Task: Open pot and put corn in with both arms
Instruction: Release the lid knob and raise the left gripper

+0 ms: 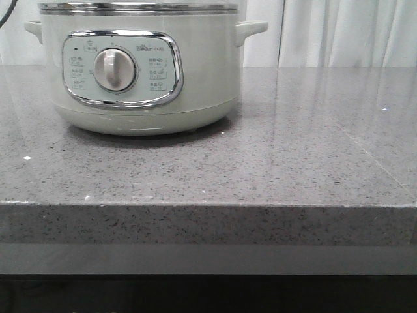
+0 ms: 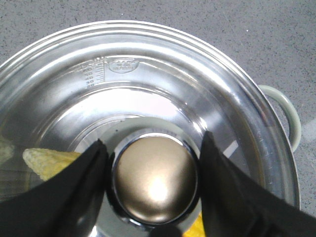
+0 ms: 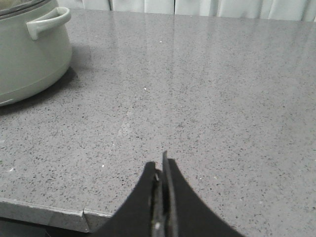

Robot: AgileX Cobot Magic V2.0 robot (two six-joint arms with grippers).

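Tool states first: your left tool [image 2: 154, 190] hangs over the pot [image 1: 143, 65] with its two black fingers [image 2: 74, 182] either side of the lid's round metal knob [image 2: 155, 185]; they sit close against it, but you cannot tell from the left wrist view whether they are clamped on it or just short of touching. Your right tool [image 3: 162, 197] is pressed closed on nothing, low over the bare grey counter [image 3: 207, 98], well apart from the pot.

Through the glass lid [image 2: 148, 94] the corn [image 2: 49, 163] shows as yellow patches on both sides of the knob, so it appears to lie inside the pot already, with the lid seated on the chrome rim.

Risks, as judged from here:
- The knob is smooth and domed; a shallow or uneven pinch could let the lid slip.
- A tilted lid could catch on the rim and shift the pot on the counter.
- Nothing steadies the pot: your right tool is too far off to help.
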